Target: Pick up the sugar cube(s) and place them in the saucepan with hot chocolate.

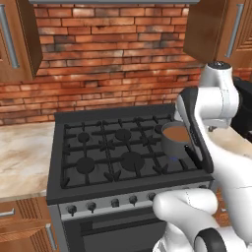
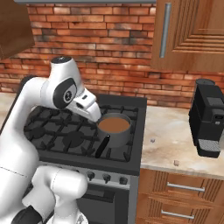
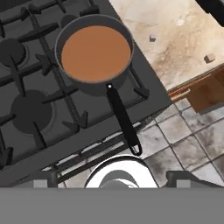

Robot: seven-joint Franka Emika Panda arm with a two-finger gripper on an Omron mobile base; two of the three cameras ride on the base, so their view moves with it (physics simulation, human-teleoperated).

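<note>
Sugar cubes are the target: beyond the small grey metal saucepan of brown hot chocolate on the black stove, two tiny pale cubes lie on the beige counter. With the tool spread and empty, it should travel rightward and descend squarely over one cube.

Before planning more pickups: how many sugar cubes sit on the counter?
2. One sugar cube lies nearer the stove; the other cube lies nearer the counter's front edge. Any in the saucepan would be hidden.
</note>
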